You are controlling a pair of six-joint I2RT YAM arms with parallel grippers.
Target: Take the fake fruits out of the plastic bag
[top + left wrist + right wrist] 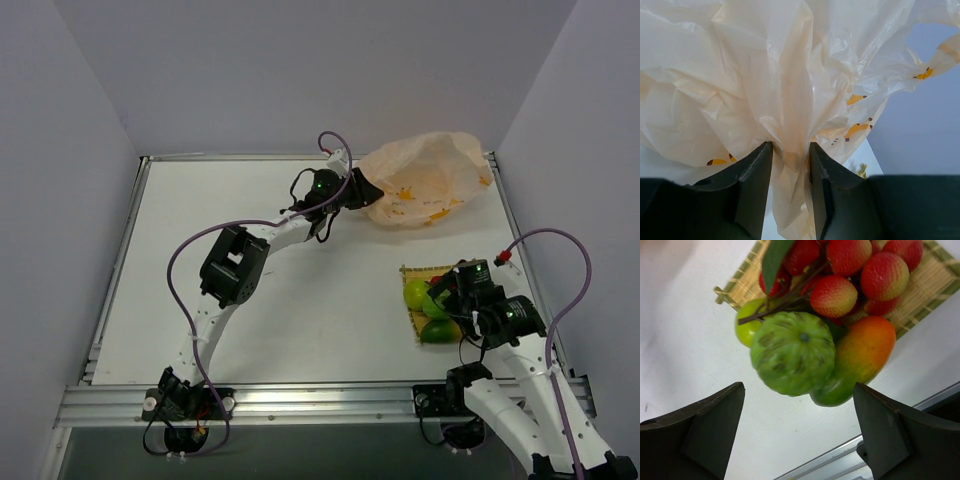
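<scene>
- Overhead, the left gripper (362, 188) reaches to the far right corner and meets the plastic bag (425, 180). How it grips cannot be read from up there.
- The left wrist camera settles it: the jaws are nearly closed, pinching a gathered fold of the bag.
- The right gripper (445, 290) hangs over the fake fruits (422, 312), which are piled on the woven mat (410, 272) at the near right.
- The right wrist view shows the jaws wide apart and holding nothing. It also picks out a ribbed green fruit (792, 352), a mango (865, 352) and a red cluster (835, 295).
</scene>
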